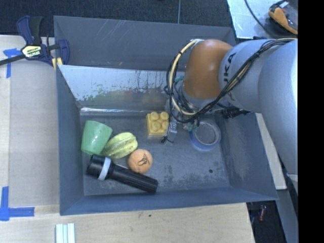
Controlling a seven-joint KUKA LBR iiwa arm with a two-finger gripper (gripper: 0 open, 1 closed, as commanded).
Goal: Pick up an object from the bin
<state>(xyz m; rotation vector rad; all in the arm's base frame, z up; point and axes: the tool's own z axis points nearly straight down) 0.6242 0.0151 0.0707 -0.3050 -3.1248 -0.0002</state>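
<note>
Grey bin (68, 135) lying under arm (263, 75); hand (173, 128) hovering low between yellow block (157, 123) and blue tape roll (205, 135). Cannot tell how open hand is; seemingly nothing lifted yet, picking remaining.

Front-right floor (228, 168) lies open (clutter (121, 146) crowds left).

Arm (263, 70) in from 3 o'clock. Gripper (171, 129) low near centre of bin (126, 39), just beside yellow studded block (157, 123), at its 3 o'clock. Blue tape ring (205, 136) at gripper's 3. Cluster at 8 o'clock: green cup (95, 136), yellow-green fruit (121, 144), orange ball (139, 161), black cylinder (124, 175).
</note>
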